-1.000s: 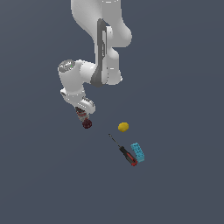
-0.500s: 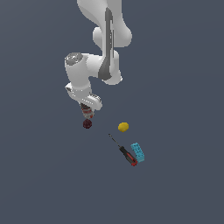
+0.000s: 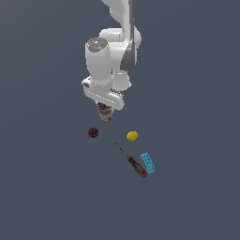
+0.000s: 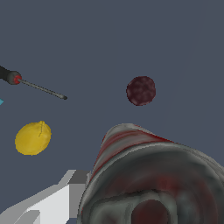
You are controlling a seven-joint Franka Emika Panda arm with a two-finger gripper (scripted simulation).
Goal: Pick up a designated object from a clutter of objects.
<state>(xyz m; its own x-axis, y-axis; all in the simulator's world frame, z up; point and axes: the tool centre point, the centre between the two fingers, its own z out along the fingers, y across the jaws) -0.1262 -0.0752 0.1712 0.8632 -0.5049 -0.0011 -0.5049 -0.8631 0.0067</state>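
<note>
The gripper [image 3: 106, 114] clamps the red-and-white can [image 3: 105, 113] upright beneath the wrist — lifted clear above the dark red berry ball [image 3: 93, 132] and the yellow lemon [image 3: 132, 136].

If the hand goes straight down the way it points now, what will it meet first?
Probably only the bare floor. The hand points down, shut on the can. The dark red ball lies off to one side, though depth is unclear.

Flat, even, shadowless render light
</note>
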